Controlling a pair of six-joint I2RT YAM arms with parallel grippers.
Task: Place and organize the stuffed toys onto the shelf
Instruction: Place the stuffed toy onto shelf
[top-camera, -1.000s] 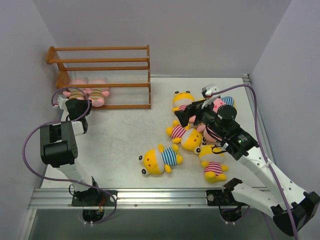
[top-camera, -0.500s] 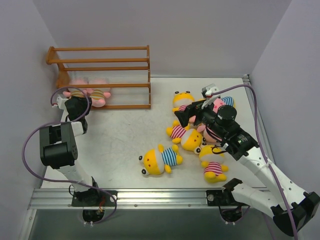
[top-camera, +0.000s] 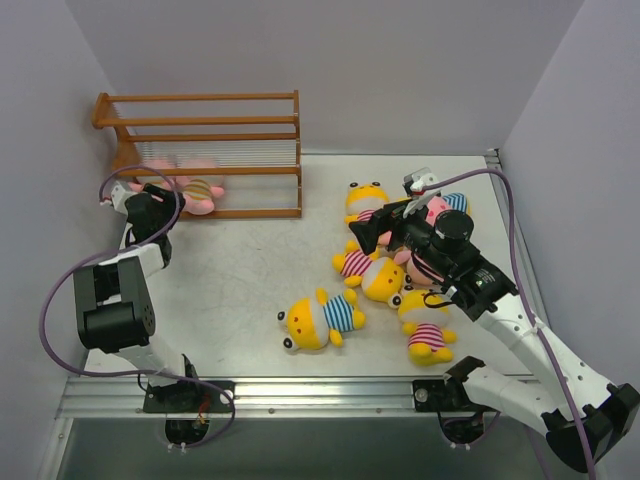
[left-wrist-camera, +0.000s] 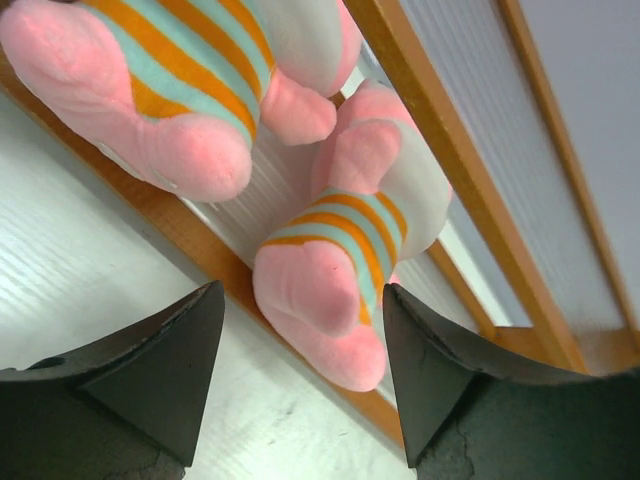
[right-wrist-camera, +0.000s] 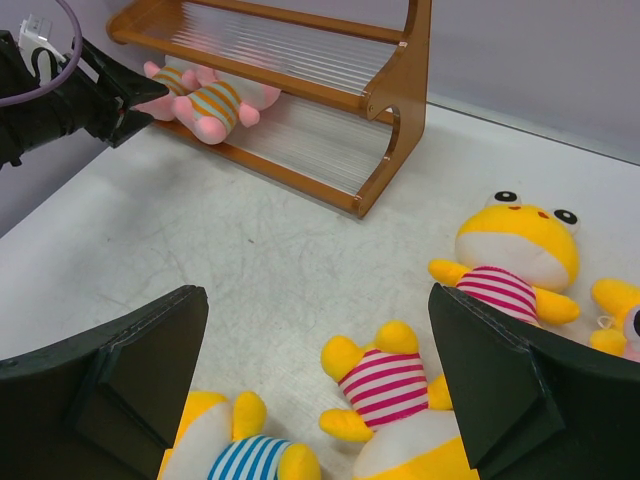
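At far left the left claw (left-wrist-camera: 302, 295), spread and empty, faces two pink stuffed toys (top-camera: 197, 190) in tan-striped shirts on the orange-brown shelf's (top-camera: 200, 120) bottom tier. The pale grey bench (top-camera: 240, 260) sits between lilac walls (top-camera: 320, 60). At right the right claw (right-wrist-camera: 318, 300) hangs spread wide over yellow stuffed toys (top-camera: 385, 282) in striped shirts.

The left arm is folded at the elbow beside the tabletop's left edge, and the left end effector (top-camera: 150, 198) sits low near the far left corner, fingers parted, gripping nothing. The right arm stretches from the near right corner toward the middle, with the right end effector (top-camera: 392, 210) spread wide and empty
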